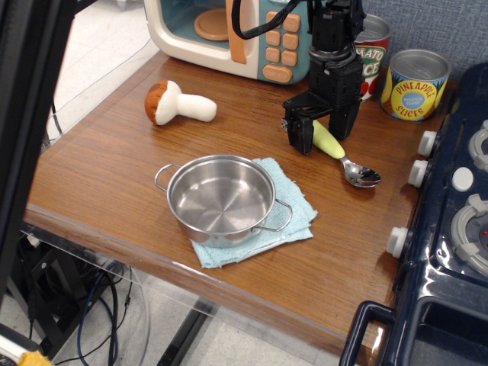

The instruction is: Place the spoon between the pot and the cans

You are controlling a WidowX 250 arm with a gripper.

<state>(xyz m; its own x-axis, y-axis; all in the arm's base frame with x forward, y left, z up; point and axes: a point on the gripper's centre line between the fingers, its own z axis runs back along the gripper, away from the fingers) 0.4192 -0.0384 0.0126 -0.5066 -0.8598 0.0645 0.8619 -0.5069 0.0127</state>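
Overhead view: the spoon (345, 158) lies on the surface (107, 168), between the pot (221, 200) and the cans (396, 72). The tool (322, 131) stands spread wide astride its handle, gripping nothing. A crooked lift could snag and drag it. Nearby: microwave (229, 34), mushroom (179, 103), cloth (293, 221), stove (450, 229).
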